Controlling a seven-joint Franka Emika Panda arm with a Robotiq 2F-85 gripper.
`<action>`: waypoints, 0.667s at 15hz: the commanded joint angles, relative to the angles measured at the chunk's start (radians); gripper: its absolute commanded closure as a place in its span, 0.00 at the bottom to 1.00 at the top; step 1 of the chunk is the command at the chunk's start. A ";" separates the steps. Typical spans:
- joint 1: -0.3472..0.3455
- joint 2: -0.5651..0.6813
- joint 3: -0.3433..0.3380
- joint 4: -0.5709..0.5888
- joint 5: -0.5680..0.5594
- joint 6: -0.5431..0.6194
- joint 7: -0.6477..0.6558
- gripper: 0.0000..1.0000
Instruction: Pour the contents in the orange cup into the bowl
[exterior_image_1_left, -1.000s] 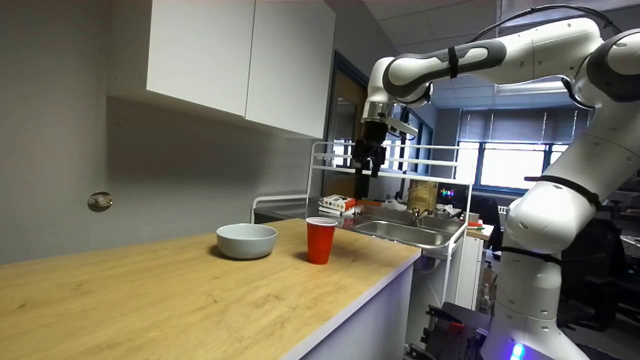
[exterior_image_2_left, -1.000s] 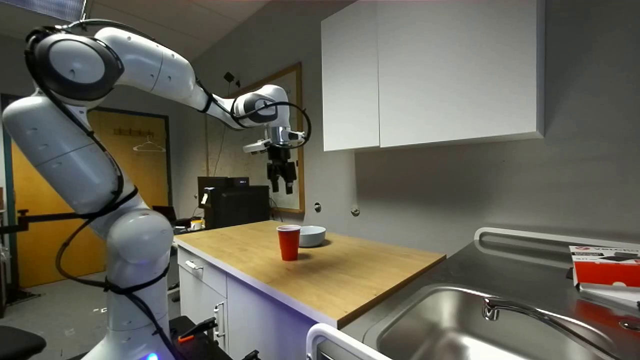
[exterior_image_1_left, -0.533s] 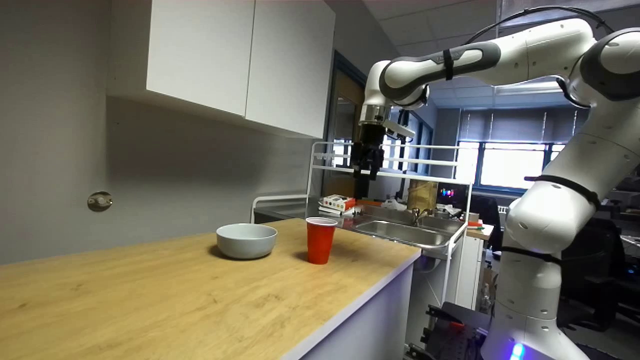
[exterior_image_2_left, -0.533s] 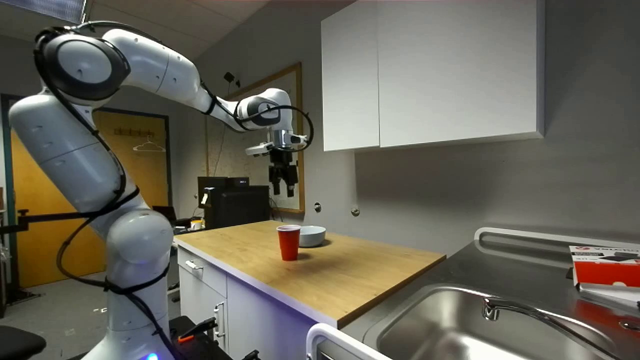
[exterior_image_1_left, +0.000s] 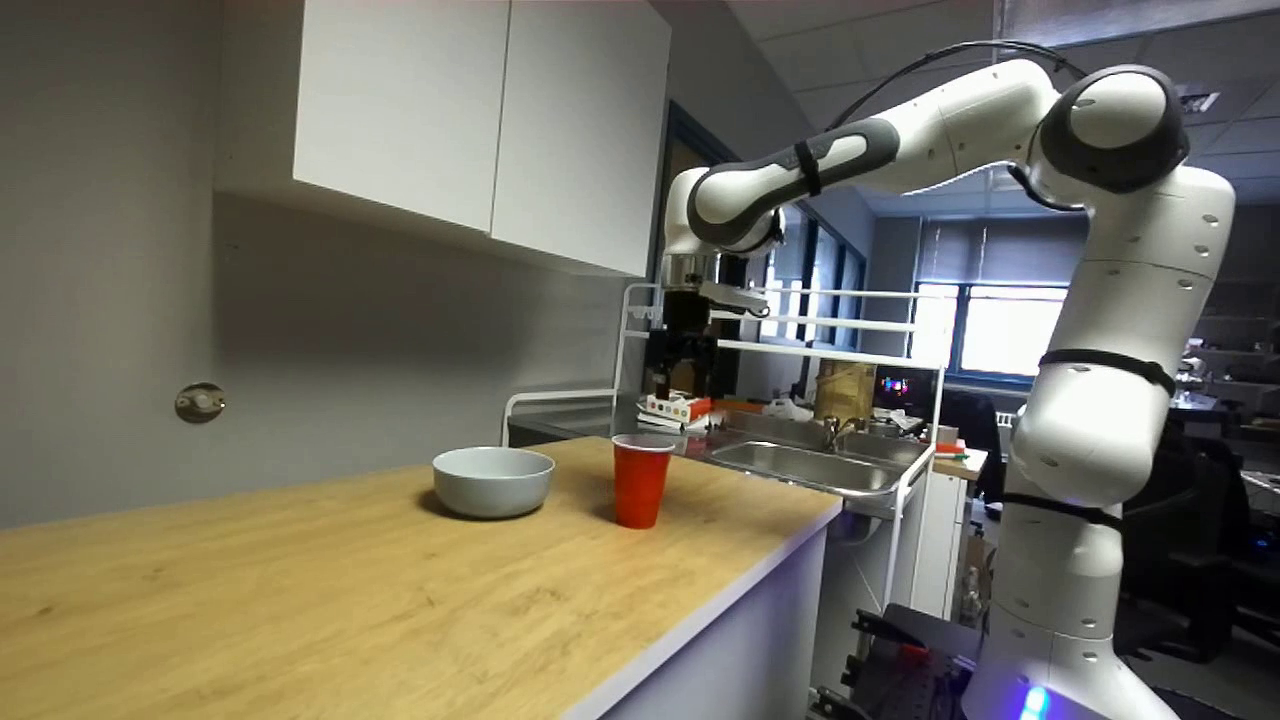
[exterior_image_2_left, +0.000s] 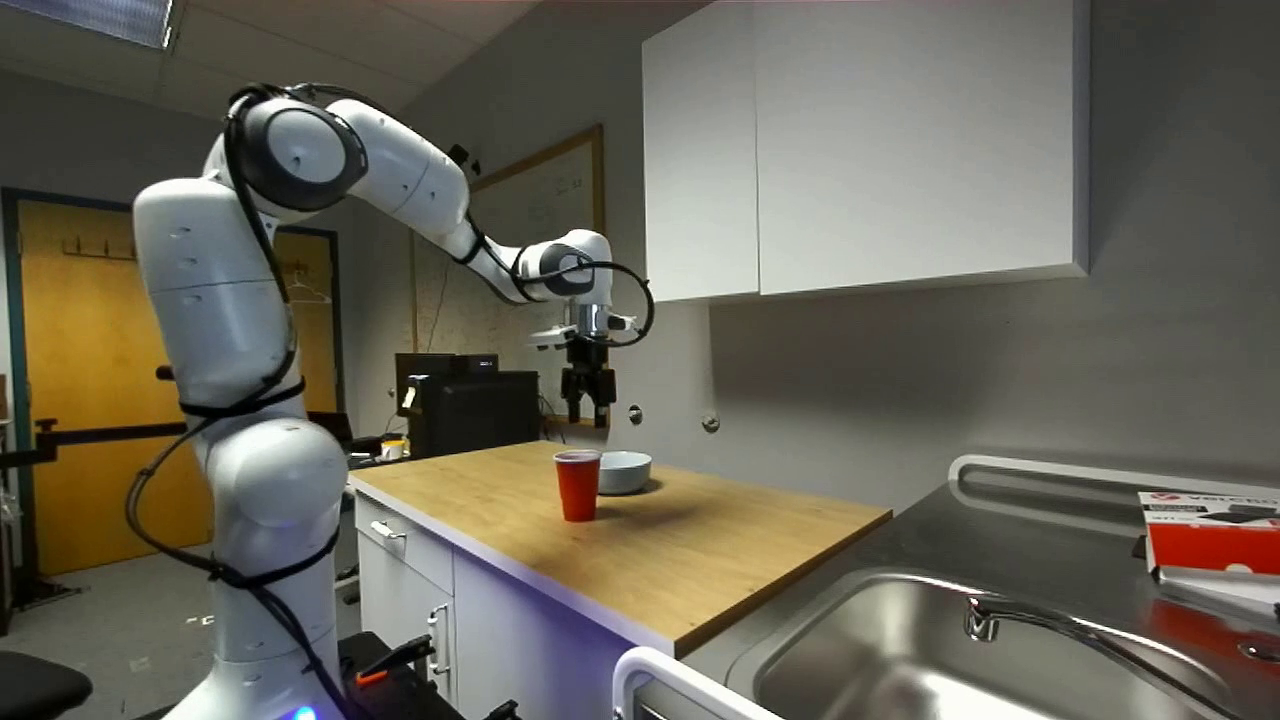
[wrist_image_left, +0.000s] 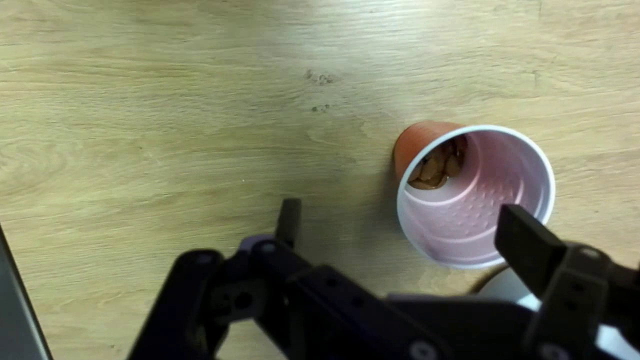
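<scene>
The gripper (exterior_image_2_left: 588, 414) is hanging higher than the orange cup (exterior_image_2_left: 578, 488) and apart from it, its fingers (wrist_image_left: 527, 245) standing wide apart. In the wrist view, one finger is overlapping the cup's rim along the line of sight. The orange cup is standing upright, mouth up, holding brown pieces (wrist_image_left: 437, 167) at its bottom. Near the cup, with a gap between, the bowl (exterior_image_1_left: 493, 492) is sitting on the side toward the wall (exterior_image_1_left: 350, 390); the gripper is hiding much of it in the wrist view. Under the cup, the wooden counter (exterior_image_1_left: 300, 600) is bearing both. Well apart from the cup, past the counter's end, a steel sink (exterior_image_2_left: 855, 645) is lying, and a white cabinet (exterior_image_2_left: 900, 150) is hanging higher than the cup.
</scene>
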 joint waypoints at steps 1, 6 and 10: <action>0.011 0.142 -0.001 0.111 -0.011 -0.037 0.045 0.00; 0.011 0.254 -0.024 0.155 0.009 -0.063 0.041 0.00; 0.009 0.301 -0.043 0.169 0.025 -0.062 0.045 0.31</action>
